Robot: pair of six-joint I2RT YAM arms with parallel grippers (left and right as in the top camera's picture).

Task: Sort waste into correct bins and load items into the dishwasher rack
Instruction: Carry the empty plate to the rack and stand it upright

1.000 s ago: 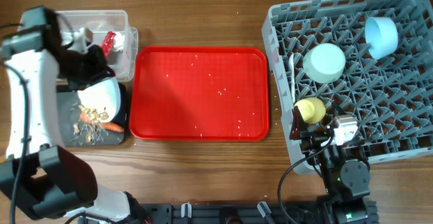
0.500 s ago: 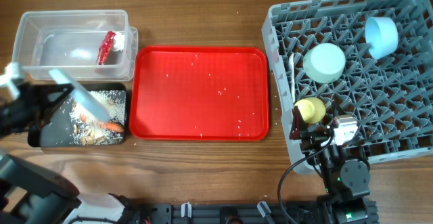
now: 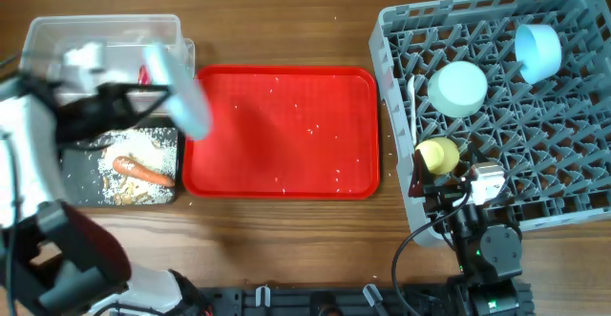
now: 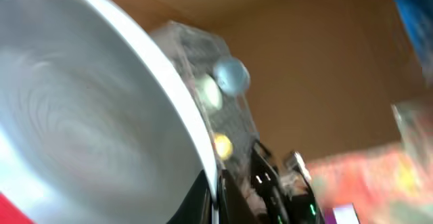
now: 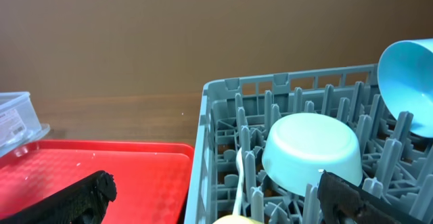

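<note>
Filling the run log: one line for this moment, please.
left end effector: holding plate | carrot: in black tray | right end effector: open

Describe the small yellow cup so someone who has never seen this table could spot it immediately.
Find the big grey dishwasher rack on the right side of the table, then follow its left edge toward the robot. The yellow cup sits there. It is the only yellow thing, and it is smaller than the light green bowl and pale blue bowl farther back.

No legible text, brands or numbers, on anything in view, just a white printed label on the clear plastic bin
</note>
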